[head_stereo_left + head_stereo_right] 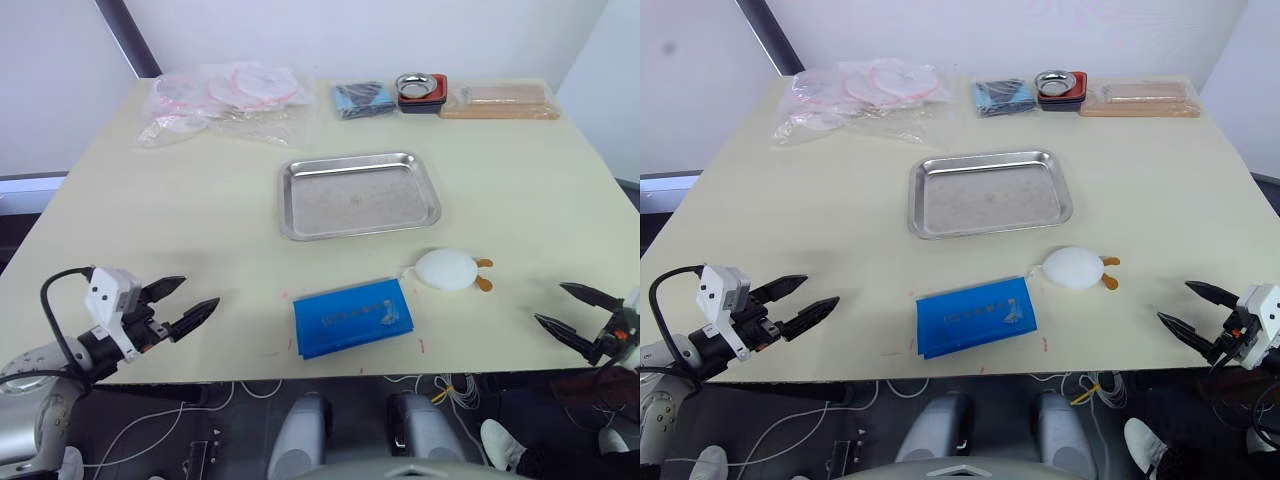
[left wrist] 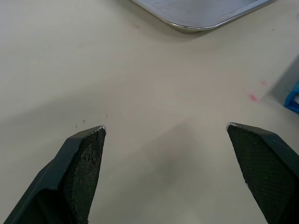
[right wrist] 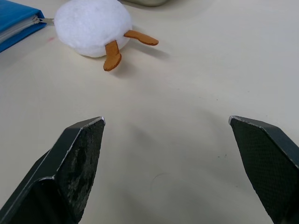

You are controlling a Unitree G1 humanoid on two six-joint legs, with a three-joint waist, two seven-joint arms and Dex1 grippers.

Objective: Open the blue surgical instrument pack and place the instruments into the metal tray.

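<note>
I see the blue surgical instrument pack [image 1: 352, 317] lying closed on the bench [image 1: 180, 210], the metal tray [image 1: 359, 194] behind it; my left pincer [image 1: 200, 296] and right pincer [image 1: 559, 309] hover wide apart, holding nothing.

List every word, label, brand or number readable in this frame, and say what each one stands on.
None can be read.
The blue surgical instrument pack carries a pale printed marking on its top face, too small and blurred to read.
The clear plastic bags at the far left of the table show pink and red rings, no legible text.
The metal tray, the white plush toy and both grippers show no lettering.
</note>
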